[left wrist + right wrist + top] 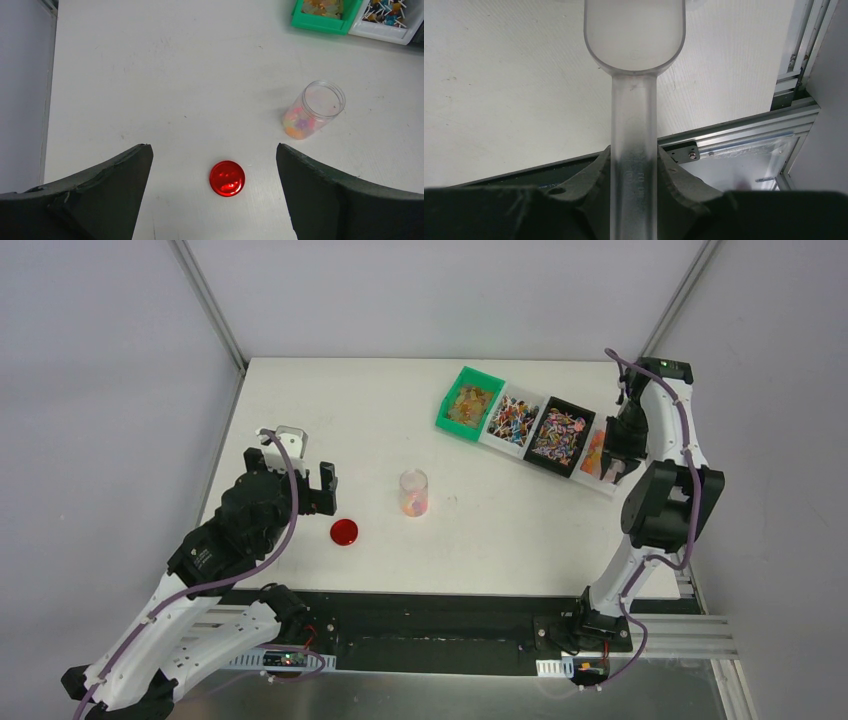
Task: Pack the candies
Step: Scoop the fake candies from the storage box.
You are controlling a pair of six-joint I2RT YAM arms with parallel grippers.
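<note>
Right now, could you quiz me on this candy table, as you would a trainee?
1. True or false: the red lid sits on the jar.
2. Which grips the clear scoop? A: left tool. B: right tool.
3. Seen from above, what colour is the leftmost bin in the row?

Key: 1 false, the lid lies apart from the jar; 2 B; 3 green.
</note>
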